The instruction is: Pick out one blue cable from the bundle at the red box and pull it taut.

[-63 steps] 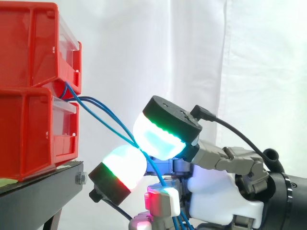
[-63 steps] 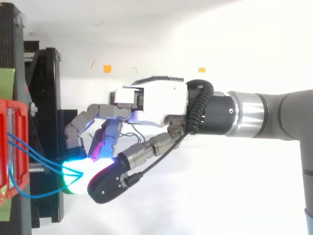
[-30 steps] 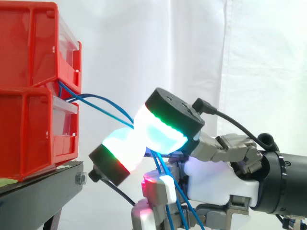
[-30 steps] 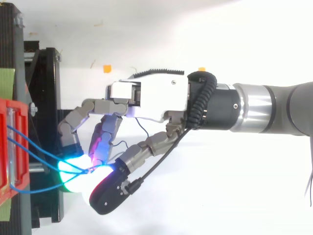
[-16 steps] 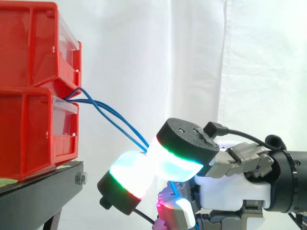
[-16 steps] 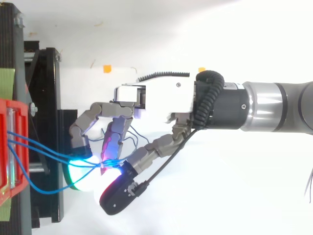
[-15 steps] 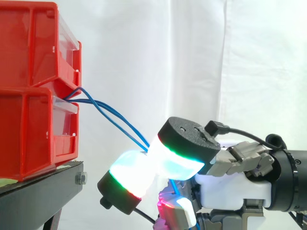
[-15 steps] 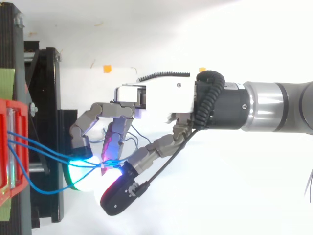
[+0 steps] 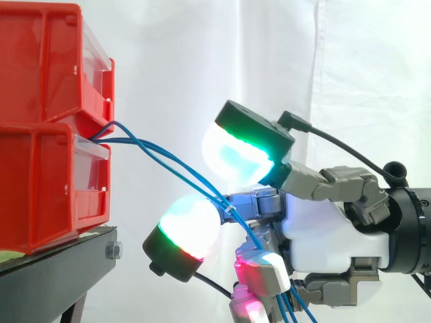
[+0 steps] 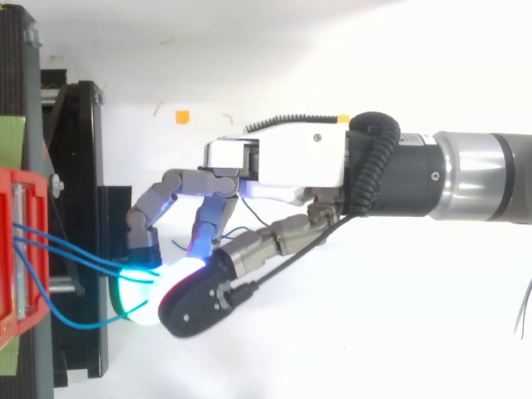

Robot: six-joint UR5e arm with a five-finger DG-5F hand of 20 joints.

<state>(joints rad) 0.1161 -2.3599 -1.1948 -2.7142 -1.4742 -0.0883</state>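
Note:
Blue cables [image 9: 168, 161] come out between the two stacked red bins [image 9: 47, 128] and slope down to the right into my hand [image 9: 330, 229]. Its fingers are curled. The thumb's green-and-cyan pad [image 9: 239, 151] stands a little above a finger's cyan pad [image 9: 188, 225]. The cables pass through the gap between them, then drop between the lower fingers. From above, the cables [image 10: 75, 258] leave the red bin [image 10: 17, 249] and end under the hand [image 10: 283, 162], where the thumb covers them.
The bins sit on a black stand [image 9: 60, 269] at the left, also seen from above [image 10: 83, 166]. A white curtain hangs behind. An orange mark [image 10: 181, 116] lies on the white floor above the hand.
The thumb pad has lifted off the finger pad, which were pressed together on the cables half a second ago. The hand has risen slightly and the cables now slope a little less steeply.

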